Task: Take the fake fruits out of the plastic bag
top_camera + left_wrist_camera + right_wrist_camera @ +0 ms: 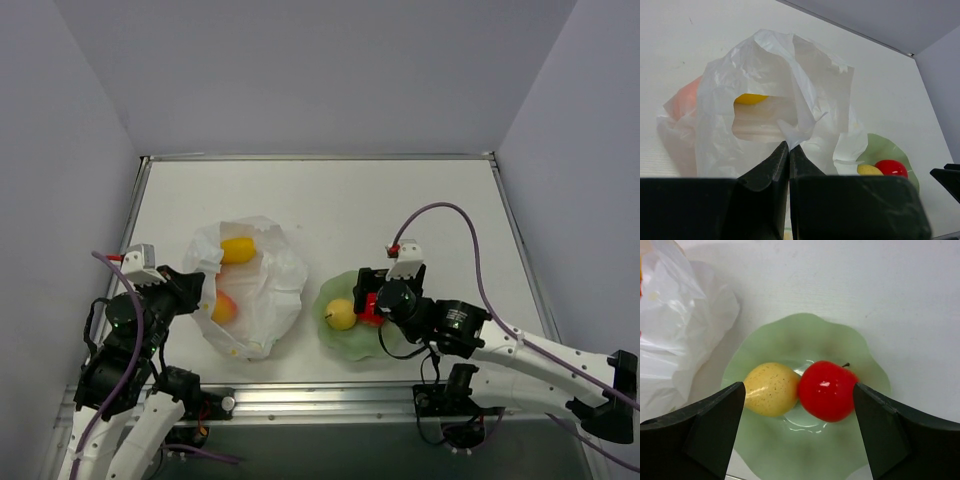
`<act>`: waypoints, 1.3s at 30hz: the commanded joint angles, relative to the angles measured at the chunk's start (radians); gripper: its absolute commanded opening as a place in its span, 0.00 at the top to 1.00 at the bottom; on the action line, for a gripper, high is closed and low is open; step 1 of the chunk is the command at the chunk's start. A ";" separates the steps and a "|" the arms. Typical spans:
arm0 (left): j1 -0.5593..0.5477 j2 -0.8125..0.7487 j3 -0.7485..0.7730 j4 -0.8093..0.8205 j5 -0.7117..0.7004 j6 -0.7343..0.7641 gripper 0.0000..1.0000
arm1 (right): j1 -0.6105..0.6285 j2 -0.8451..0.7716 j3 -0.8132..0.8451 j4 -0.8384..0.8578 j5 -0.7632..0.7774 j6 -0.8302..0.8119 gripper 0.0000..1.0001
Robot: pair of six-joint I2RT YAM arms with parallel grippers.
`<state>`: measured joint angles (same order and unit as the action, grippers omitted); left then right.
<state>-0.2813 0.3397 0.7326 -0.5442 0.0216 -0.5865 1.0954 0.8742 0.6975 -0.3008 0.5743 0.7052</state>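
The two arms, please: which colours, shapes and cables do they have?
Both the left arm and the right arm have white links and black joints. A purple cable loops over the right one; another runs along the left. The left gripper and right gripper have black wedge-shaped fingers.

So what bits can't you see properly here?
- Top view: plastic bag folds cover part of the orange fruit, so how many remain inside is unclear.
- Left wrist view: a pinkish shape shows only dimly through the plastic.
- Top view: the right hand hides most of the red fruit.
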 commanded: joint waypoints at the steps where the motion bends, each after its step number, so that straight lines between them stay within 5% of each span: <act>1: -0.004 0.007 0.039 -0.017 -0.034 0.011 0.98 | 0.015 0.051 0.095 0.002 0.042 -0.080 0.16; 4: -0.004 0.004 0.048 -0.017 -0.032 0.024 0.98 | 0.034 0.132 0.134 0.136 -0.068 -0.217 0.32; 5: -0.004 0.004 0.062 -0.023 -0.037 0.031 0.98 | 0.040 0.163 0.149 0.226 -0.159 -0.251 0.51; 8: -0.004 0.002 0.088 -0.057 -0.083 0.031 0.98 | 0.064 0.300 0.194 0.489 -0.391 -0.387 0.70; 13: -0.004 -0.024 0.079 -0.123 -0.196 -0.032 0.97 | 0.067 0.647 0.406 0.663 -0.562 -0.513 0.76; 21: -0.004 -0.031 0.057 -0.086 -0.155 -0.058 0.97 | -0.018 1.050 0.727 0.618 -0.789 -0.648 0.65; 30: -0.004 -0.024 0.039 -0.040 -0.097 -0.082 0.98 | -0.098 1.249 0.904 0.582 -0.671 -0.806 0.50; 34: -0.004 -0.016 0.028 -0.036 -0.086 -0.088 0.98 | -0.101 1.293 0.970 0.560 -0.657 -0.875 0.26; 39: -0.004 -0.013 0.022 -0.034 -0.086 -0.093 0.98 | -0.120 1.361 1.030 0.552 -0.709 -0.888 0.09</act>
<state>-0.2813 0.3122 0.7425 -0.6151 -0.0757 -0.6647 0.9829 2.2078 1.6714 0.2543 -0.1066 -0.1406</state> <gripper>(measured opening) 0.027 0.891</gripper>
